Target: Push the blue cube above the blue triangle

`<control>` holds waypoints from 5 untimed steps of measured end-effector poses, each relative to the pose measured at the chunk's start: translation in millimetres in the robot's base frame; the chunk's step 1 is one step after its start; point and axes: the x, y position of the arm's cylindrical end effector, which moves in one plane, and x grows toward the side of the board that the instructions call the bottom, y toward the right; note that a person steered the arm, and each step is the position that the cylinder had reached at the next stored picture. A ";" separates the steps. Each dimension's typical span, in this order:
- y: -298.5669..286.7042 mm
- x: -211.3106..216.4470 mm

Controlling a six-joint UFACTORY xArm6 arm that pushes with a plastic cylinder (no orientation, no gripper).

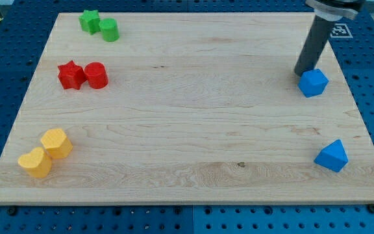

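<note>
The blue cube (313,82) lies near the right edge of the wooden board (187,123), in its upper half. The blue triangle (332,156) lies lower down near the view's bottom right, well apart from the cube. My tip (300,73) is at the cube's upper left side, touching or almost touching it; the dark rod rises from there toward the view's top right.
A green star (90,21) and a green cylinder (110,30) sit at the top left. A red star (71,75) and a red cylinder (97,75) lie on the left. Two yellow blocks (56,143) (35,162) sit at the bottom left.
</note>
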 end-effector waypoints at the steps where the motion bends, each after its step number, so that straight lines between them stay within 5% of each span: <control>1: 4.9 0.0; 5: 5.0 106.3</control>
